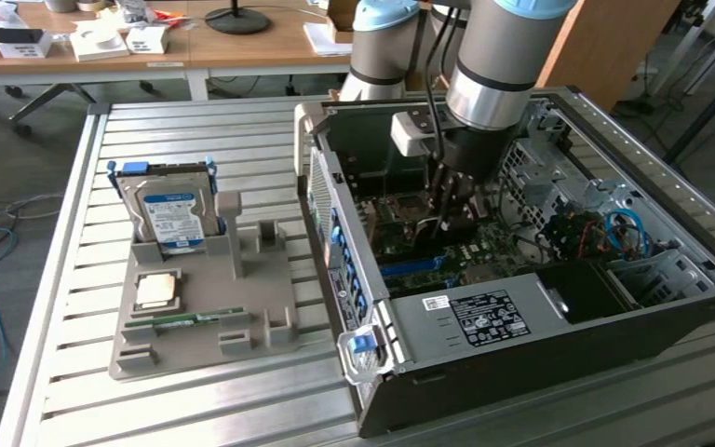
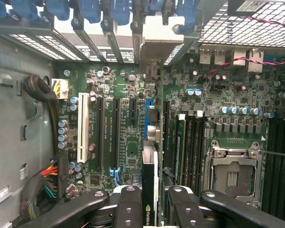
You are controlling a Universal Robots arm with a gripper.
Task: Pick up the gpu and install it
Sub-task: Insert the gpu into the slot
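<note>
One pincer [image 2: 153, 197] pinching gpu [image 2: 147, 173] edge-on over motherboard [image 2: 123, 128], wrist view, arm [image 1: 494, 65] inside case [image 1: 557, 372], exterior view

The gripper [image 2: 150, 202] has its dark fingers [image 2: 129, 205] clamped on the gpu [image 2: 148, 179], which is held edge-on over the green motherboard [image 2: 128, 142]. The card runs across the memory slots from the open CPU socket [image 2: 232, 173]. A white slot [image 2: 83, 127] lies well beyond the card from that socket.

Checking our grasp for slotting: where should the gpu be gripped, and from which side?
Pinch the gpu across its two flat faces at the edge away from the motherboard, coming from the case's open side; it stands slim edge-on, as the gripper holds it.
</note>
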